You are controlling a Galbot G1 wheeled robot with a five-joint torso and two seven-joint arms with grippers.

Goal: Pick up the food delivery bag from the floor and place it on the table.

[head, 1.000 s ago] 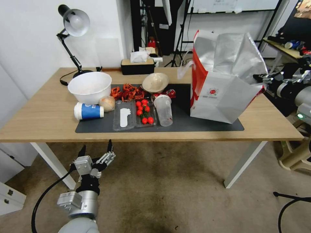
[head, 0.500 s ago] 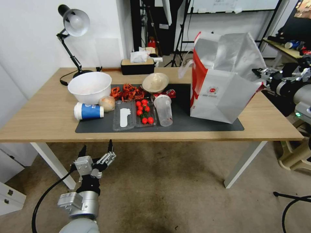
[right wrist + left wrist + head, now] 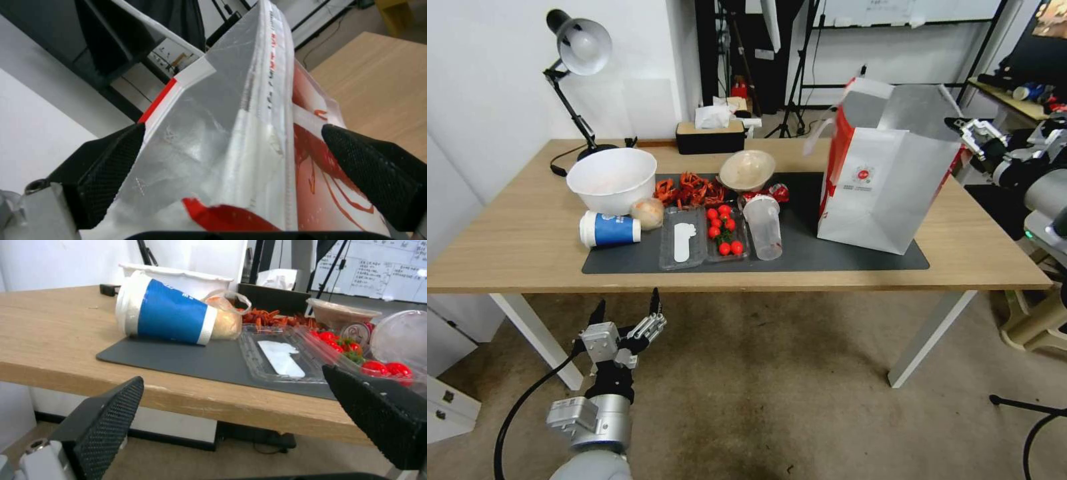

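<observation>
1. Food delivery bag (image 3: 231, 140) edge runs between the spread jaws of the right gripper (image 3: 231, 186) in the right wrist view: silver foil lining toward one black pad, red side panel toward the other, with a gap to each pad, so nothing is clamped.
2. From the head view, the right gripper (image 3: 975, 133) sits at the bag's upper right corner, beyond the table's right end.
3. The food delivery bag (image 3: 887, 187) stands upright on the right part of the dark grey mat (image 3: 840, 257), top open, small red logo facing the camera, a white handle hanging at its left side.
4. The mat lies on the table (image 3: 507, 247), which also carries a white bowl (image 3: 612, 179), a tipped blue cup (image 3: 610, 229), a clear tray of cherry tomatoes (image 3: 724, 230) and a plastic cup (image 3: 764, 227).
5. The left gripper (image 3: 627, 320) hangs low in front of the table's near edge above the floor (image 3: 774, 400), jaws wide apart and holding nothing; the left wrist view looks past its pads (image 3: 106, 420) at the blue cup (image 3: 166, 316).
</observation>
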